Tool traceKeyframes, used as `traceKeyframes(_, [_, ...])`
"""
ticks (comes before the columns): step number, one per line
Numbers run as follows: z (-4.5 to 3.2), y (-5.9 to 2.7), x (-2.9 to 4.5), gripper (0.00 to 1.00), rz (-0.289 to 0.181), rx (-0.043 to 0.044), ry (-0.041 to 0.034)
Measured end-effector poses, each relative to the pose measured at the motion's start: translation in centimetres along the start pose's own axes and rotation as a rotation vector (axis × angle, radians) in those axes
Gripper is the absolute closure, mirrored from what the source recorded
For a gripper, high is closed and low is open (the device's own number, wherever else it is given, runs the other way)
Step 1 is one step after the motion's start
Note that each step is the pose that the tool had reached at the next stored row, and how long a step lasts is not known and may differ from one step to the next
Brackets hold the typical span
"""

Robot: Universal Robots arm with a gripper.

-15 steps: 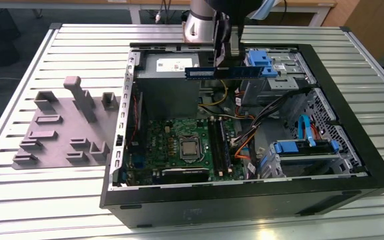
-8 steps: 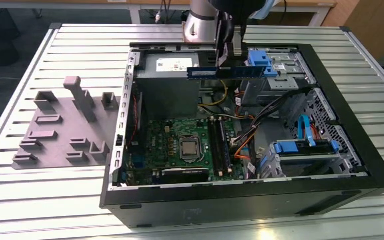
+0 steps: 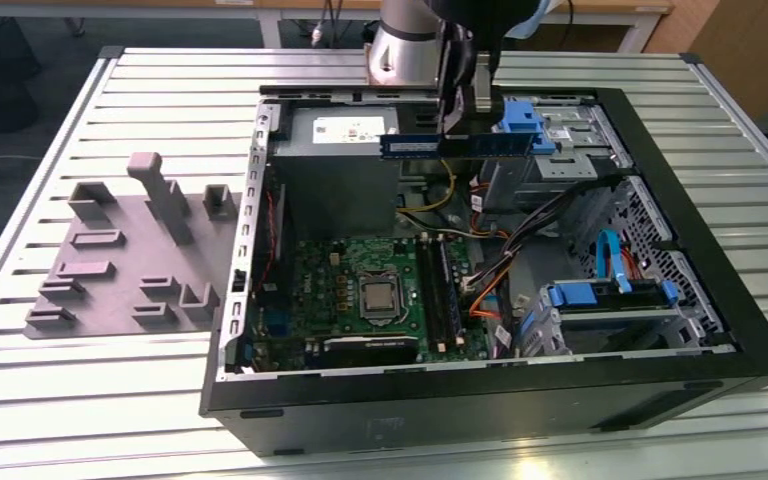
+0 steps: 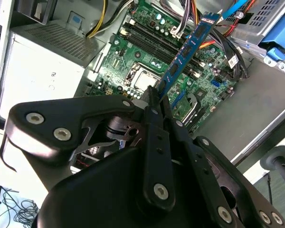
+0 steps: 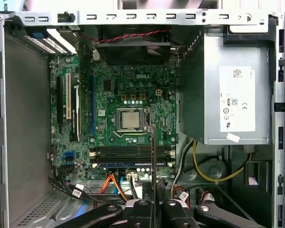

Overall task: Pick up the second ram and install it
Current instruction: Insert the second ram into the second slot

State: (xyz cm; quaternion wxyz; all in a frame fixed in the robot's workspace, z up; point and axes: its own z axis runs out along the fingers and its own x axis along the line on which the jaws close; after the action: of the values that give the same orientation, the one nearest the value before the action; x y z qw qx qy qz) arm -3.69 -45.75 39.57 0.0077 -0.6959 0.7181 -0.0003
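Observation:
The second ram [image 3: 458,146] is a slim blue-green stick with dark chips. It hangs level above the back of the open computer case, beside the power supply. My gripper [image 3: 472,125] is shut on it from above. In the second wrist view the ram [image 4: 187,50] juts out from the gripper [image 4: 155,99] over the green motherboard [image 4: 133,71]. In the first wrist view the ram [image 5: 154,156] shows edge-on, rising from the gripper [image 5: 154,203]. It crosses the long memory slots [image 5: 128,154] below the processor socket [image 5: 131,119]. The slots [image 3: 440,295] lie well below the ram.
The black case [image 3: 704,330] lies open on a slatted metal table [image 3: 157,400]. Inside are the power supply [image 3: 337,150], cable bundles [image 3: 518,235] and blue drive brackets [image 3: 611,295]. A grey tray with upright blocks [image 3: 131,260] sits at the exterior view's left.

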Motion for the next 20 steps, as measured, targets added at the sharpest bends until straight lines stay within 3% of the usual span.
traceKeyframes(12, [0.04, -0.45, -0.02, 0.86, 0.015, 0.0002, 0.0004])
traceKeyframes(19, [0.19, -0.45, -0.01, 0.86, 0.136, 0.0014, 0.0019])
traceKeyframes(20, [0.24, -0.45, -0.01, 0.86, 0.172, 0.0018, 0.0022])
